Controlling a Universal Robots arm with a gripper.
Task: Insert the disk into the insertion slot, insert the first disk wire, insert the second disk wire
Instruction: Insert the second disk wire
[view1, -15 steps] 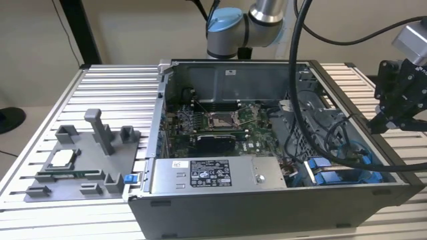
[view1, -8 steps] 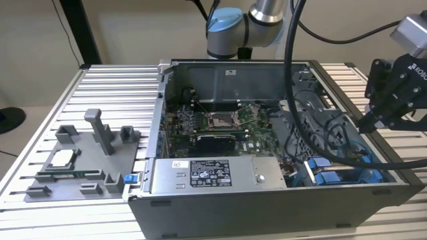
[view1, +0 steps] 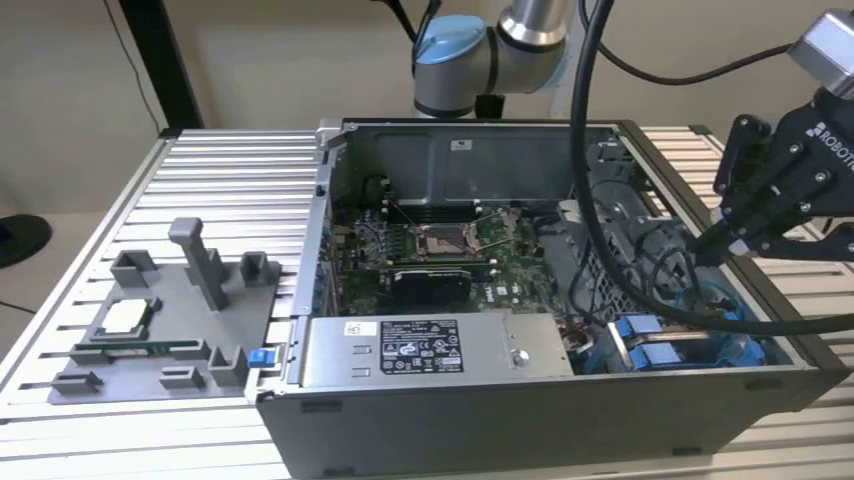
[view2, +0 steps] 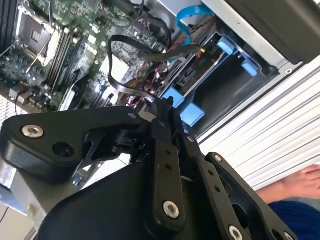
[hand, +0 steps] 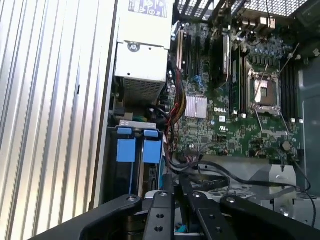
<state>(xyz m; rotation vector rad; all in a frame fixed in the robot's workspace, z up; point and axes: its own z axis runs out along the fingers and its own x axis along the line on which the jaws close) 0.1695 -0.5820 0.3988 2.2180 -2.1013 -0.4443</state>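
The gripper (view2: 162, 105) has its jaws pressed together at the tip of the floppy, light-looking black disk wire (view2: 110, 72) beside the insertion slot (view1: 663, 355), exterior view's right; its stiff plug looks the spot to hold.

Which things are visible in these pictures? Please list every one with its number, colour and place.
table: one, silver ribbed metal, under everything.
computer case: one, dark grey, open, on the table.
motherboard: one, green, inside the case.
power-supply box: one, grey with a white label, along the case's near wall in the exterior view.
insertion slot: one, blue rails, case corner at the exterior view's right.
blue flat cable: one, near the slot.
black cable: one, looping to the gripper.
fixture plate: one, grey with upright posts, on the table at the exterior view's left.
person's hand or forearm: one, beside the table.
robot arm: one, grey and light blue, behind the case.
gripper: one, black, over the slot, apparently shut on the black cable.
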